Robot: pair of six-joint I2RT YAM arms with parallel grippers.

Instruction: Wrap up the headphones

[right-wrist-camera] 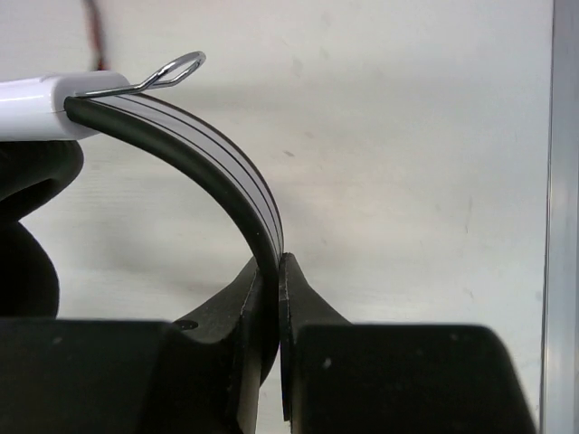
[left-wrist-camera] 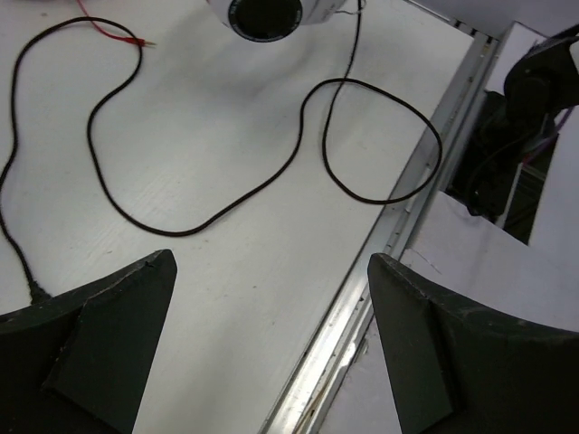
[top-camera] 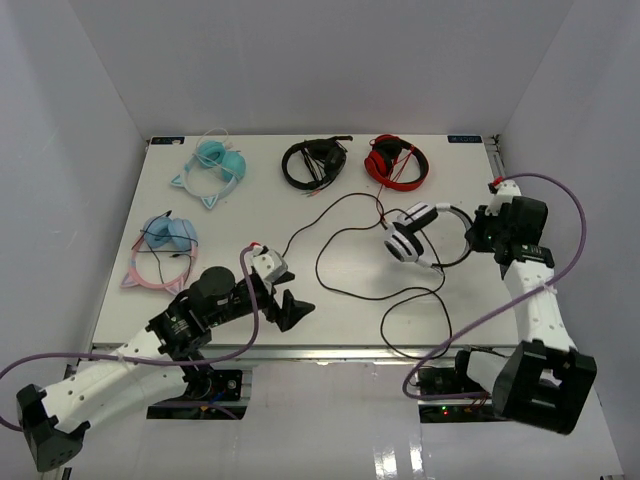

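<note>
The white headphones hang right of centre above the table, their thin black cable trailing in loose loops to the left and toward the front edge. My right gripper is shut on the black headband, which is pinched between the fingertips in the right wrist view. My left gripper hangs open over the front edge of the table, with nothing between its fingers. Beyond it, the left wrist view shows cable loops and one cup with its black cushion.
At the back lie an all-black pair and a red pair. A teal cat-ear pair and a pink-and-blue cat-ear pair sit at the left. The table's metal front rail runs under my left gripper.
</note>
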